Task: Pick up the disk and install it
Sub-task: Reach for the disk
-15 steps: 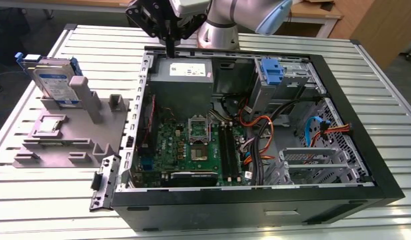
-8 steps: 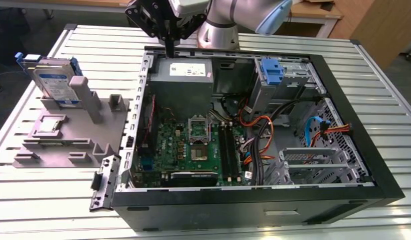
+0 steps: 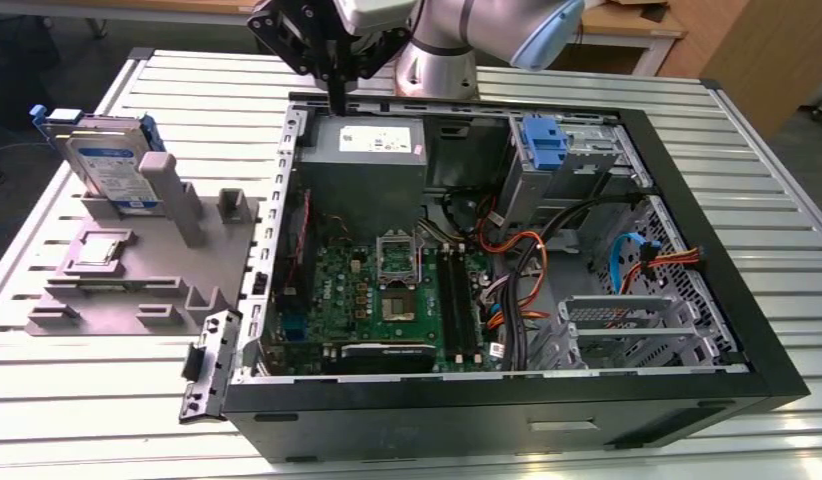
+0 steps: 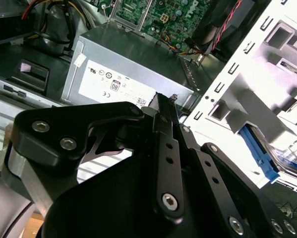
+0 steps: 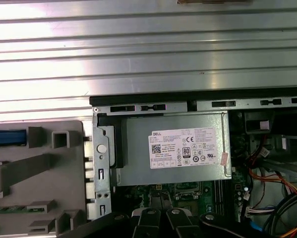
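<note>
The disk (image 3: 111, 165) stands upright in a grey holder (image 3: 144, 270) on the exterior view's left, beside the open computer case (image 3: 518, 250). It is silver-grey with a white-and-blue label and a blue frame. Its blue edge (image 5: 7, 138) also shows in the first wrist view, and its blue frame (image 4: 260, 150) in the second wrist view. My gripper (image 3: 338, 98) hangs shut and empty over the case's back edge, just above the grey power supply (image 3: 368, 140). In the second wrist view the gripper (image 4: 166, 98) points at that power supply (image 4: 123, 74). The disk is well apart from it.
A small square silver chip (image 3: 102, 250) lies on the holder. Inside the case are a green motherboard (image 3: 384, 290), orange and blue cables (image 3: 625, 255), a bare blue bracket (image 3: 545, 140) on the drive cage and a metal bay (image 3: 625, 325). The slatted metal table (image 3: 91, 420) surrounds everything.
</note>
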### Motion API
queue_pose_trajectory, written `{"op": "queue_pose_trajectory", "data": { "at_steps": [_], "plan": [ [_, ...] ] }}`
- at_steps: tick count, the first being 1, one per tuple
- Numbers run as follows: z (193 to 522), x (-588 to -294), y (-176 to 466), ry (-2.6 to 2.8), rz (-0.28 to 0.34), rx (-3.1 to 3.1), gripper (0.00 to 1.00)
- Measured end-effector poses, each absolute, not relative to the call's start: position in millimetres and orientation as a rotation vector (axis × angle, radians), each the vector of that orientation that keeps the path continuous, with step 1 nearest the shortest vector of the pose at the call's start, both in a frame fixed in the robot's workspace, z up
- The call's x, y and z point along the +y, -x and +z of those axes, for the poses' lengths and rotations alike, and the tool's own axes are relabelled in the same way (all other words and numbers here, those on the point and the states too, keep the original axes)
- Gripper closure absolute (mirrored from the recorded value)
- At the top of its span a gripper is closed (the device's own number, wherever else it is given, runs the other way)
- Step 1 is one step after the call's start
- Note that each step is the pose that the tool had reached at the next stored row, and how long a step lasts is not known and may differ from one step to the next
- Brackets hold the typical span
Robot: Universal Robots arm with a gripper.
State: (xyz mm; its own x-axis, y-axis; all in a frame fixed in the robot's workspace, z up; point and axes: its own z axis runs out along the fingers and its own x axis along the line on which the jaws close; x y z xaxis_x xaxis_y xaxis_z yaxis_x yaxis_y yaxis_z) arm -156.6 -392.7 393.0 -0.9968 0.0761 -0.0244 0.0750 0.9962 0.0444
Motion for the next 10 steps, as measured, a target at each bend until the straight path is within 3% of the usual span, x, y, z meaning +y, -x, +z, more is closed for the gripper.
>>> {"op": "queue_pose_trajectory", "data": {
  "at_steps": [10],
  "plan": [
    [392.4, -392.7, 158.6, -0.118, 0.068, 3.113, 0.9]
  ]
}}
